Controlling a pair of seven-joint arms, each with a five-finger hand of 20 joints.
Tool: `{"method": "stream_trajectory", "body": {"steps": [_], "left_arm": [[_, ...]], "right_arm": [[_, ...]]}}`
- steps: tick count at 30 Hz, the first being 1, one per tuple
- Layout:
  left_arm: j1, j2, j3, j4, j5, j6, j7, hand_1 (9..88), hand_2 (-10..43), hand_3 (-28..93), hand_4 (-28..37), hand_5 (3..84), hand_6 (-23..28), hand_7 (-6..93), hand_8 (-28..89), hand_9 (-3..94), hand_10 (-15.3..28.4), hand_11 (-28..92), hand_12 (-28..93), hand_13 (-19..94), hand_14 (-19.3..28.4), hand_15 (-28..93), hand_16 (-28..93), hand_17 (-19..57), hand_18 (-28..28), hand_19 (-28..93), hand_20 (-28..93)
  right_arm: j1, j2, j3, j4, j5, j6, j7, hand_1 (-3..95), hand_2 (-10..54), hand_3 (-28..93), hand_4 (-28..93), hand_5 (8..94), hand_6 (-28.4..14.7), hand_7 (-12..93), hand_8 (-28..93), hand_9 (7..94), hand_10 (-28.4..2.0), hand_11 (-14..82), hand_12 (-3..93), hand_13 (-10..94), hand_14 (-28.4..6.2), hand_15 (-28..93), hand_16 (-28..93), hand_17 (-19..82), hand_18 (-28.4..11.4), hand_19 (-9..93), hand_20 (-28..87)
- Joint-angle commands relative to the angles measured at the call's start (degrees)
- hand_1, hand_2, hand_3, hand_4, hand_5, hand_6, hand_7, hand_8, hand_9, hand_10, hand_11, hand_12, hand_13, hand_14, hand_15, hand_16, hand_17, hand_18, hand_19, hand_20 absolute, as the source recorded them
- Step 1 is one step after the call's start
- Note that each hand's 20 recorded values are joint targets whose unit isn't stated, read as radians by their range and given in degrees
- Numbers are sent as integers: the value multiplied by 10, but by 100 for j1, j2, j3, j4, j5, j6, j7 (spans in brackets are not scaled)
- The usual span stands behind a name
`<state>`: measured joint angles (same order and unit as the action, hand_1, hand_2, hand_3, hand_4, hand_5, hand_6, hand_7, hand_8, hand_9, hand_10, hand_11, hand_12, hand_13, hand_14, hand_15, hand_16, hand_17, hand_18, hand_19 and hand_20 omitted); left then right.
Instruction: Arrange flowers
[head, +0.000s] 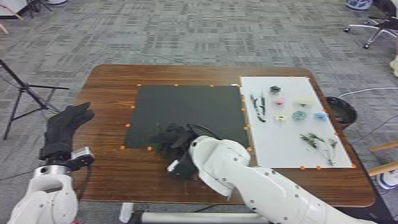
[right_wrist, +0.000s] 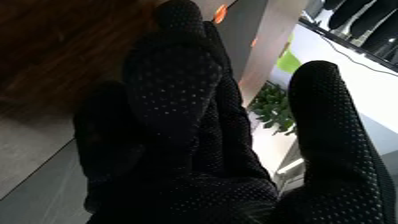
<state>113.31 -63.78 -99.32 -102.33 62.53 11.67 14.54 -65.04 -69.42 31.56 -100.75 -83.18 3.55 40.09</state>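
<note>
Currently | tripod (head: 25, 88) left of table (head: 120, 172) | bin (head: 350, 119) right | left fingers (head: 73, 117) straight, right fingers (head: 172, 137) curled

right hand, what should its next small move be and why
It should probably ease slightly left, over the black mat. The right hand is over the near part of the black mat, its fingers curled and thumb apart, with a green sprig between them, so it likely has to set that down on the mat.
</note>
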Motion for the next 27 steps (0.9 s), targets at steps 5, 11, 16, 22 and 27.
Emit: {"method": "stream_trajectory", "body": {"steps": [5, 11, 16, 22, 27], "left_arm": [[-157, -45, 123, 92, -71, -45, -8, 196, 85, 666, -283, 532, 31, 138, -67, 527, 151, 218, 132, 419, 184, 215, 15, 84, 134, 145, 209], [-228, -20, 179, 128, -70, -87, -20, 196, 85, 665, -283, 532, 32, 137, -66, 527, 151, 218, 132, 419, 184, 215, 16, 84, 135, 146, 209], [-254, -40, 230, 158, -71, -96, -33, 197, 86, 664, -283, 532, 31, 137, -66, 526, 150, 216, 132, 419, 184, 215, 15, 84, 135, 146, 210], [-159, -37, 155, 93, -77, -51, 3, 196, 85, 666, -283, 532, 32, 138, -67, 526, 151, 217, 132, 419, 184, 215, 16, 84, 135, 146, 209], [-3, -42, 1, -19, -93, 22, 25, 196, 84, 665, -283, 532, 31, 139, -66, 527, 150, 217, 133, 420, 183, 215, 15, 84, 135, 146, 209]], "right_arm": [[122, -239, -60, 128, 52, -57, -104, 286, 75, 533, -46, 657, -66, 252, -67, 789, -177, 129, 172, 931, -52, 467, 375, 632, -136, 932, 466], [160, -299, -50, 167, 113, 3, -107, 282, 75, 539, -49, 655, -65, 246, -66, 784, -176, 124, 171, 928, -52, 467, 375, 627, -139, 932, 470], [144, -365, 38, 192, 252, -21, -94, 282, 77, 538, -51, 655, -63, 236, -66, 781, -175, 120, 169, 927, -52, 466, 376, 622, -142, 932, 473], [189, -291, 160, 116, 457, -48, -149, 283, 77, 537, -51, 658, -62, 228, -64, 780, -173, 117, 165, 926, -52, 465, 375, 619, -143, 932, 472], [317, 350, 340, -617, 856, 28, -529, 285, 76, 538, -51, 659, -61, 228, -62, 782, -174, 124, 170, 924, -52, 465, 377, 616, -144, 932, 473]]}}
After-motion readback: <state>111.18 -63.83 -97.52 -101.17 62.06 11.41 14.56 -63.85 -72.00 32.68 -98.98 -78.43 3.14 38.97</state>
